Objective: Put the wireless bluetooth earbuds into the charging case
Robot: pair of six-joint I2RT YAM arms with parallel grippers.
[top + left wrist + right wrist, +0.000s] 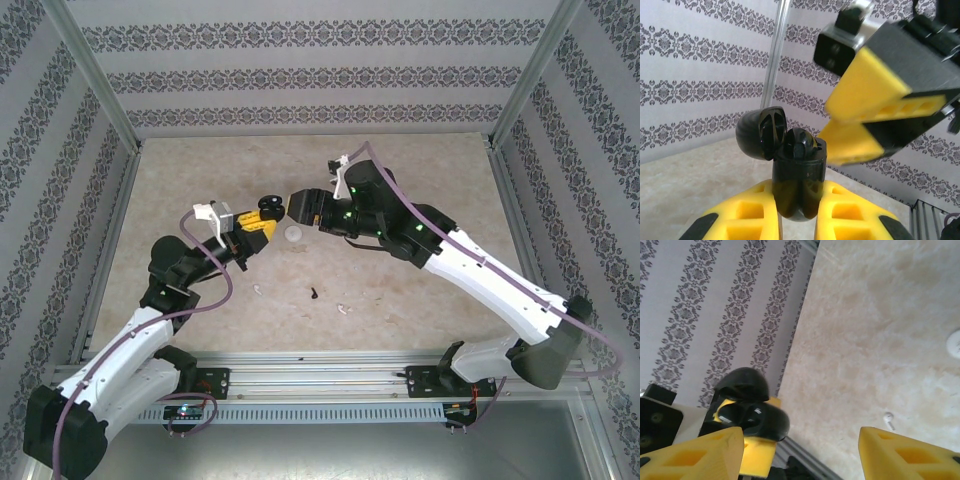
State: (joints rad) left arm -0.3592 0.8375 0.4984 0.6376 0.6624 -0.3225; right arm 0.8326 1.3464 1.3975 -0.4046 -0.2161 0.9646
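My left gripper [263, 212] is shut on a black charging case [799, 172], held upright above the table with its lid [760, 132] flipped open. A black earbud [801, 144] sits in the case's top. My right gripper [297, 207] is open just beside the case mouth, nothing between its fingers [867, 82]. In the right wrist view the black case [752, 417] lies left of the open gripper [800, 447]. On the table lie a white earbud [257, 290], a black earbud [314, 294] and another white earbud [343, 308].
A round white case [293, 234] rests on the beige tabletop just below both grippers, also at the right wrist view's edge [955, 343]. Patterned walls and metal frame posts [100, 80] enclose the table. A rail [320, 375] runs along the near edge.
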